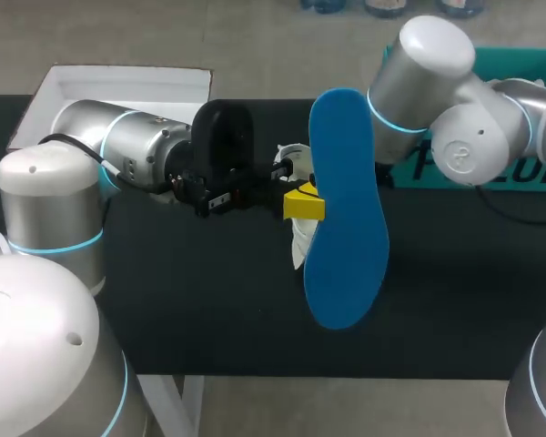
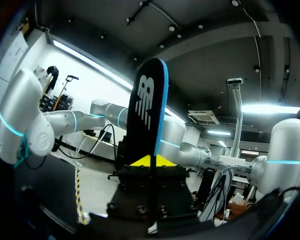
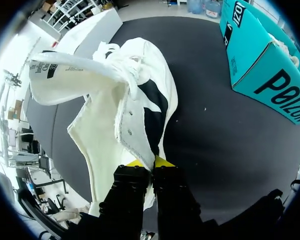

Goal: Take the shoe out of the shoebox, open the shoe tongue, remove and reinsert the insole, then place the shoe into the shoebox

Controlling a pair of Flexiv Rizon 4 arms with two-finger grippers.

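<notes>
The left fingers [image 2: 147, 161] are clamped on the insole [image 2: 147, 110], which stands straight out ahead of them, edge-on, with one face black and a blue rim. The right fingers [image 3: 150, 163] are pinched shut on the rim of the white shoe [image 3: 120, 115]. Its tongue [image 3: 65, 70] is folded open ahead of them, over the dark counter [image 3: 215, 125]. A teal box [image 3: 260, 55] lies beyond, apart from the shoe.
</notes>
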